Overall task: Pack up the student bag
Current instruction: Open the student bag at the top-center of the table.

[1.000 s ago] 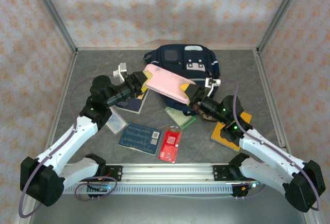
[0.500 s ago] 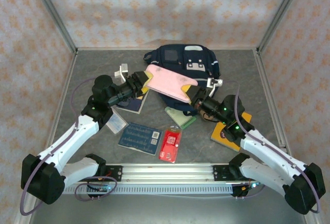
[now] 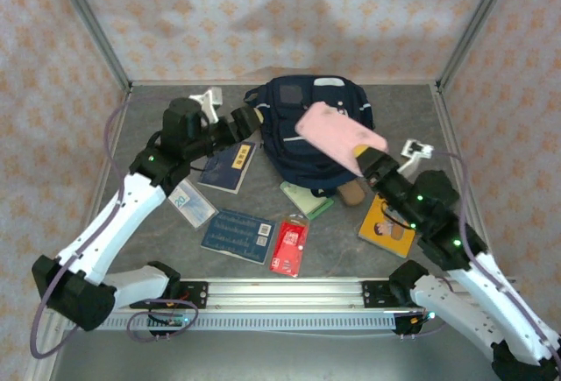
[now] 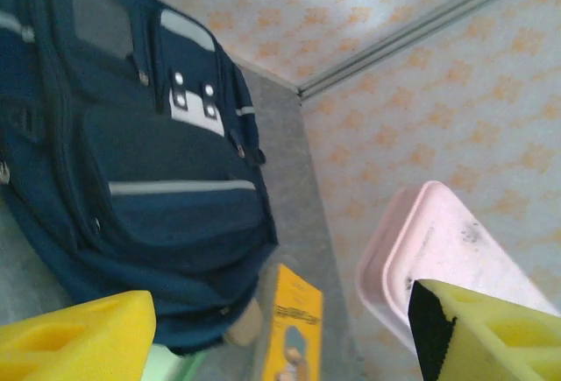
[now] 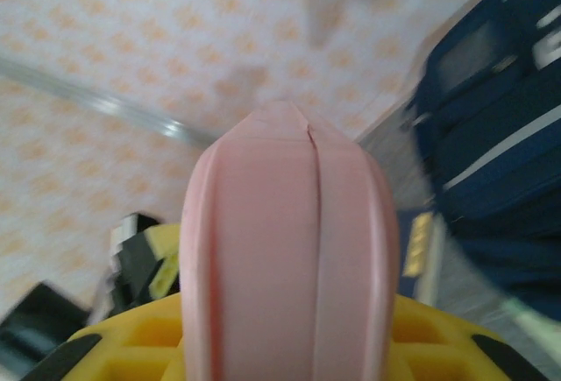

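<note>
The student bag is a navy-blue backpack lying flat at the back middle of the table, its front pockets facing up. My right gripper is shut on one end of a pink case, which it holds tilted in the air over the bag's right side. In the right wrist view the pink case rises between my yellow fingers, with the bag at the right. My left gripper stands open at the bag's left edge, apart from the case.
On the table in front of the bag lie a dark blue notebook, a badge card, a blue pack, a red pack, a green item and a yellow book. A metal rail runs along the near edge.
My left gripper opened, let go of the pink case and stayed almost in place. The right gripper closed on the case and carried it up and to the right.
</note>
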`<state>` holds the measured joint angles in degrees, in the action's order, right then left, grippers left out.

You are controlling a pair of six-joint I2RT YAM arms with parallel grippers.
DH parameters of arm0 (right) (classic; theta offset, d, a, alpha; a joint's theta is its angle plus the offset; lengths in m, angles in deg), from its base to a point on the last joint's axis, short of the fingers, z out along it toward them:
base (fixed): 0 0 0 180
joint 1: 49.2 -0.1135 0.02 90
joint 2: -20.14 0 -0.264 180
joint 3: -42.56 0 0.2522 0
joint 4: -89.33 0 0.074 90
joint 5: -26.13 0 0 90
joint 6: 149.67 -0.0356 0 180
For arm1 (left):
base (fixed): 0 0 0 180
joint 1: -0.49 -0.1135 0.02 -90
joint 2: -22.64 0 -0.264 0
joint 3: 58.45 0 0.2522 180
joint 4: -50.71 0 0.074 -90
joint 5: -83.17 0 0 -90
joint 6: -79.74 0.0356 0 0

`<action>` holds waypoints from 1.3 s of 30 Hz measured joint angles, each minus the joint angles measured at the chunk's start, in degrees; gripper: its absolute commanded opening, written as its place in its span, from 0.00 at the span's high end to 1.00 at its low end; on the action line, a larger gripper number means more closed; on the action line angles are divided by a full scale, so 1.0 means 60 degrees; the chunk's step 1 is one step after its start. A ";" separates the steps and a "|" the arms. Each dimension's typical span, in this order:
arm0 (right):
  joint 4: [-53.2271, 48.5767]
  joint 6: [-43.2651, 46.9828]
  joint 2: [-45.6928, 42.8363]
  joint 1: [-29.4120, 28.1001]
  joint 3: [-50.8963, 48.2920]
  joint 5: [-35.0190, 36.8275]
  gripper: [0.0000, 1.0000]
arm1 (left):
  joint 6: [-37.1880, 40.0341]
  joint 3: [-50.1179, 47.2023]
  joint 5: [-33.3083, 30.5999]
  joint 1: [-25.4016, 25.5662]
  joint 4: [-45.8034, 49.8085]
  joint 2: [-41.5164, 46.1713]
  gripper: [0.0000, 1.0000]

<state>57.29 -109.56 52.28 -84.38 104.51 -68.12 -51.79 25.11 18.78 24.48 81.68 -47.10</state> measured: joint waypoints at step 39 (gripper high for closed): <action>-0.5442 0.3614 -0.0255 0.0025 0.1220 0.3279 0.72 | 1.1311 1.0331 -0.2849 0.2495 0.5402 -1.1591 1.00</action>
<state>24.63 -87.88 50.75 -84.23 111.83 -48.45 16.07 87.10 1.69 39.45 114.09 -116.65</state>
